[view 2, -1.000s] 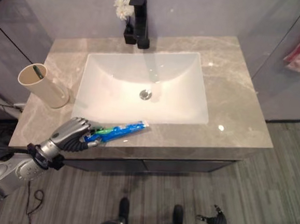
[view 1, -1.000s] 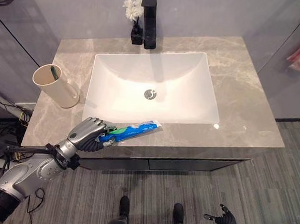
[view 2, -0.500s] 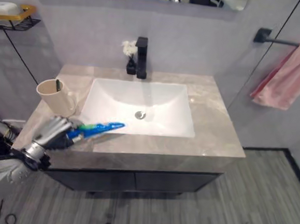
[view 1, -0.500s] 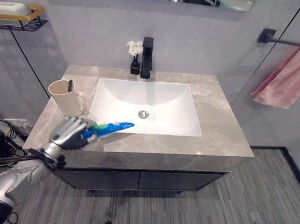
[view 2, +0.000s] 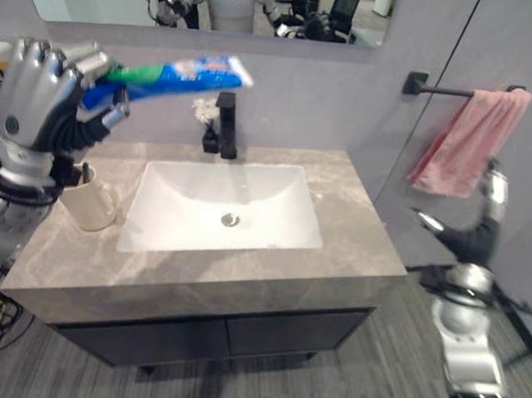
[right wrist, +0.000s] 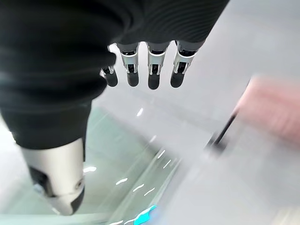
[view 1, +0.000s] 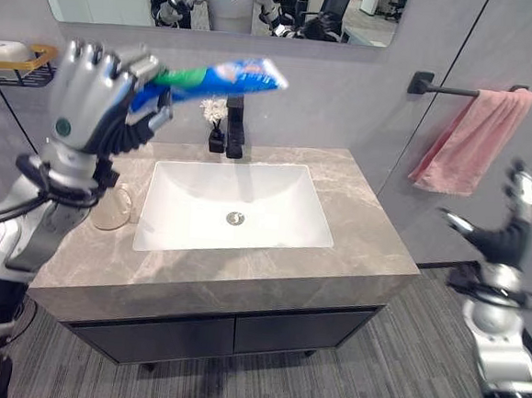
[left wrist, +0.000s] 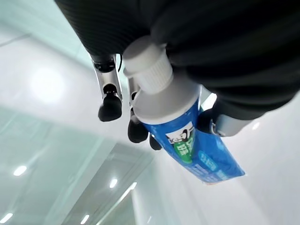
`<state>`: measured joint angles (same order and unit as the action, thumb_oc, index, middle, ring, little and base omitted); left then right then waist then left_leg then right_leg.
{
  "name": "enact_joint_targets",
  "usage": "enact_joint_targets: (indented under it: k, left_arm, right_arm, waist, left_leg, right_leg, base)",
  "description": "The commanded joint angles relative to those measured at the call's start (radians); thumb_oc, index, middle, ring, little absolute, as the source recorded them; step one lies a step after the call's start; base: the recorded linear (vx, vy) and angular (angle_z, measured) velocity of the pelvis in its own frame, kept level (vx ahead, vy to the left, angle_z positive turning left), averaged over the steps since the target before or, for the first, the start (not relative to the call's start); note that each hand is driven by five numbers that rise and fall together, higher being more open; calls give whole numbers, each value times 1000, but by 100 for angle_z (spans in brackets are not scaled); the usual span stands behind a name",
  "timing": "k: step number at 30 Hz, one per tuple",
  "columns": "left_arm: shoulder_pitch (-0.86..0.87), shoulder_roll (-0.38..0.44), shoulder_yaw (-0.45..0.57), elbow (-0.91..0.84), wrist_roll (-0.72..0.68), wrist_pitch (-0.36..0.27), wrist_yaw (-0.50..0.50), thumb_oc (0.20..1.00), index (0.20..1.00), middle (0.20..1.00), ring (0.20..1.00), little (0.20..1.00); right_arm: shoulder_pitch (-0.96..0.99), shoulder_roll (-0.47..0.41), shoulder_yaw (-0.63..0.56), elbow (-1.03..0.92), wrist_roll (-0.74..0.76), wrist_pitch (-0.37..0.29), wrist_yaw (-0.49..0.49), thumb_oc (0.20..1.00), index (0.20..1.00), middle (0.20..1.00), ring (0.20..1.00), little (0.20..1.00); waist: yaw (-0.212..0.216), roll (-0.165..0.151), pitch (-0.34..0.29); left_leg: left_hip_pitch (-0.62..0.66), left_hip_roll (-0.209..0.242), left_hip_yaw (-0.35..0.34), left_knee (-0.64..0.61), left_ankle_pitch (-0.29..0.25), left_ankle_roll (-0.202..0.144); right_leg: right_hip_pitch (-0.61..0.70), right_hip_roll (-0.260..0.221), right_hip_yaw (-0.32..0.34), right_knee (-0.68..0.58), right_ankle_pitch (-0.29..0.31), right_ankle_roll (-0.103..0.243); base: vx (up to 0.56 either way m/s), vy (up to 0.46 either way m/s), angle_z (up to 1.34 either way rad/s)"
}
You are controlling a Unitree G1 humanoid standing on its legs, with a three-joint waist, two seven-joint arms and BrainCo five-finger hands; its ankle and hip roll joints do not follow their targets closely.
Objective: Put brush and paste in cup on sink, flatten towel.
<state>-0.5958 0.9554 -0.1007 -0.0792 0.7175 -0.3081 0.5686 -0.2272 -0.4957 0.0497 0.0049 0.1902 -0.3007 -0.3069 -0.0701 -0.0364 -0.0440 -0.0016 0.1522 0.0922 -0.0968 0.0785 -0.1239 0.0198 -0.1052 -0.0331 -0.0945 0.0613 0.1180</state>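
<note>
The robot's left hand (view 1: 89, 102) was raised high at about 10 o'clock over the grey marble surface (view 1: 373, 244), its fingers (left wrist: 110, 105) curled round a blue-and-green toothpaste tube (view 1: 216, 73) that pointed toward 3 o'clock, white cap (left wrist: 145, 70) against the palm. The tube bore white lettering on its blue face, too small and slanted to read. Below the raised hand, at 9 o'clock from the white rectangular sink (view 1: 233, 210), a cream cup (view 2: 89, 202) stood on the surface, partly hidden behind the left arm; what it held could not be told. A black faucet (view 1: 236, 127) rose at 12 o'clock behind the basin, with a small dark vase of white flowers (view 1: 217, 121) just beside it. The right hand (view 1: 508, 232) was lifted clear of the surface at 3 o'clock, fingers (right wrist: 154, 70) straight and spread, thumb apart, holding nothing. Past it, at about 2 o'clock, a pink towel (view 1: 469, 141) hung bunched and uneven from a black wall bar (view 1: 459, 89). A mirror (view 1: 217, 2) ran along the wall at 12 o'clock, and a small wall shelf with a yellow rim (view 1: 19, 55) sat at 10 o'clock.
</note>
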Motion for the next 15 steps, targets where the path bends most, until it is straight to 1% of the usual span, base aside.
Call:
enact_joint_targets:
  k: [1, 2, 4, 5, 6, 7, 9, 10, 11, 13, 14, 15]
  left_arm:
    - [-136, -1, -5, 25, -51, 66, 60, 200, 200, 200, 200, 200]
    - [-147, 4, -20, 26, -54, 73, 58, 200, 200, 200, 200, 200]
    - [-199, 4, -66, 27, -57, 91, 64, 200, 200, 200, 200, 200]
    - [-217, 0, -82, 23, -59, 97, 68, 200, 200, 200, 200, 200]
    - [-220, 2, -84, 24, -59, 97, 69, 200, 200, 200, 200, 200]
    - [-252, -13, -118, 18, -59, 106, 76, 200, 200, 200, 200, 200]
    - [-250, -33, -128, -6, -56, 103, 80, 200, 200, 200, 200, 200]
    - [-242, -43, -136, -34, -54, 91, 79, 200, 200, 200, 200, 200]
    - [-242, -43, -135, -35, -54, 91, 78, 200, 200, 200, 200, 200]
    - [-202, -85, -136, -65, -73, 64, 72, 200, 200, 200, 200, 200]
    - [-192, -93, -139, -70, -73, 59, 70, 200, 200, 200, 200, 200]
    - [-192, -93, -140, -70, -73, 59, 70, 200, 200, 200, 200, 200]
  right_arm:
    - [-49, 61, 102, 35, 489, -62, 225, 1000, 1000, 1000, 1000, 1000]
    - [-57, 67, 134, 39, 529, -47, 229, 1000, 1000, 1000, 1000, 1000]
    - [-114, 119, 257, 44, 677, -26, 293, 1000, 1000, 1000, 1000, 1000]
    - [-143, 146, 295, 66, 721, -23, 305, 1000, 1000, 1000, 1000, 1000]
    - [-148, 148, 295, 71, 724, -24, 308, 1000, 1000, 1000, 1000, 1000]
    - [-236, 198, 364, 107, 722, -19, 309, 1000, 1000, 1000, 1000, 1000]
    - [-295, 255, 395, 98, 749, -33, 321, 1000, 1000, 1000, 1000, 1000]
    - [-350, 282, 414, 82, 736, -48, 333, 1000, 1000, 1000, 1000, 1000]
    - [-351, 283, 415, 82, 735, -48, 332, 1000, 1000, 1000, 1000, 1000]
    - [-388, 319, 403, 35, 743, -77, 335, 1000, 1000, 1000, 1000, 1000]
    - [-391, 335, 400, 35, 750, -93, 333, 1000, 1000, 1000, 1000, 1000]
    - [-391, 335, 400, 36, 750, -94, 333, 1000, 1000, 1000, 1000, 1000]
  waist:
    - [23, -10, -12]
    - [26, -10, -13]
    - [40, -12, -13]
    - [45, -13, -12]
    - [44, -15, -10]
    - [58, -16, -8]
    - [71, -15, -7]
    - [81, -16, -4]
    - [81, -16, -4]
    - [89, -16, -1]
    - [90, -15, -2]
    - [90, -16, -2]
  left_leg:
    - [67, 32, -22, 10, -79, -19]
    - [68, 32, -22, 10, -79, -19]
    - [68, 32, -24, 10, -75, -21]
    - [67, 31, -26, 10, -74, -22]
    - [67, 31, -26, 10, -74, -22]
    - [63, 30, -33, 10, -71, -23]
    - [61, 29, -39, 10, -69, -22]
    - [57, 26, -42, 10, -68, -21]
    - [57, 26, -42, 10, -68, -21]
    - [52, 23, -46, 10, -67, -21]
    - [50, 21, -48, 10, -67, -20]
    - [50, 21, -48, 10, -67, -20]
  right_leg:
    - [10, -67, -29, 7, -4, 53]
    - [12, -67, -29, 7, -4, 53]
    - [17, -69, -35, 7, -4, 51]
    - [19, -71, -37, 7, -4, 50]
    - [19, -71, -38, 7, -4, 50]
    - [22, -73, -45, 7, -3, 48]
    - [23, -76, -49, 7, -2, 46]
    - [23, -80, -54, 7, -2, 45]
    - [23, -80, -54, 7, -2, 45]
    - [22, -83, -59, 7, 0, 45]
    - [23, -85, -61, 7, -1, 46]
    - [23, -85, -62, 7, -1, 46]
  base:
    - [0, 0, 0]
    - [-15, 8, 5]
    - [-15, 6, 8]
    - [-13, 5, 5]
    - [-17, 2, 6]
    - [-14, 2, 7]
    - [-20, 16, 11]
    - [-16, 22, 13]
    - [-14, 23, 13]
    - [-5, 26, 6]
    - [1, 22, 9]
    - [15, 23, 9]
